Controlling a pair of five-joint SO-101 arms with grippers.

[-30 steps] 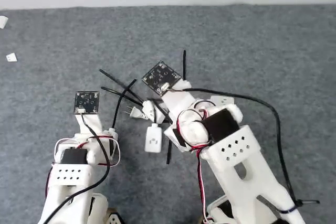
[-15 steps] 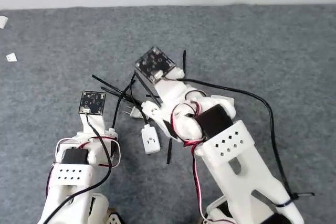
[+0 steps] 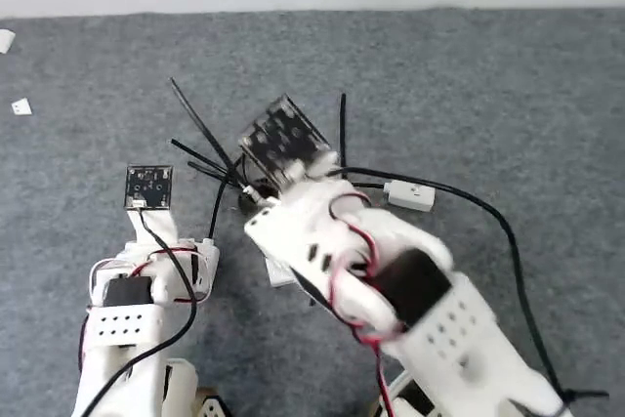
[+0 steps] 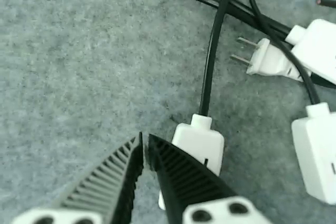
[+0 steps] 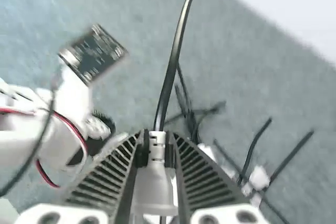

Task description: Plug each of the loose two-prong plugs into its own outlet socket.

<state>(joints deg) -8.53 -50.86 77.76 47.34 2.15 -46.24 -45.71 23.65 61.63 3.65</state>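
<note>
Outlet socket (image 4: 316, 156) partly off-frame.

A white plastic two-prong plug (image 4: 265, 62) lay unplugged, metal prongs bare, near a white rectangular outlet socket (image 4: 197, 141) and a second white socket (image 4: 315, 153). Another white cord-end body (image 5: 152, 177) sat clamped in the right gripper (image 5: 156, 137).

The left arm (image 3: 127, 339) and right arm (image 3: 439, 339) are white plastic, with dotted holes in their shells, black motor blocks (image 3: 415, 285) and red, white and black wires (image 3: 176, 259) looped at the joints. Each wrist carries a square black circuit board (image 3: 148, 187). The left end effector (image 4: 144, 141) and right end effector (image 5: 155, 139) have black ribbed fingers (image 4: 178, 169) on white bases
</note>
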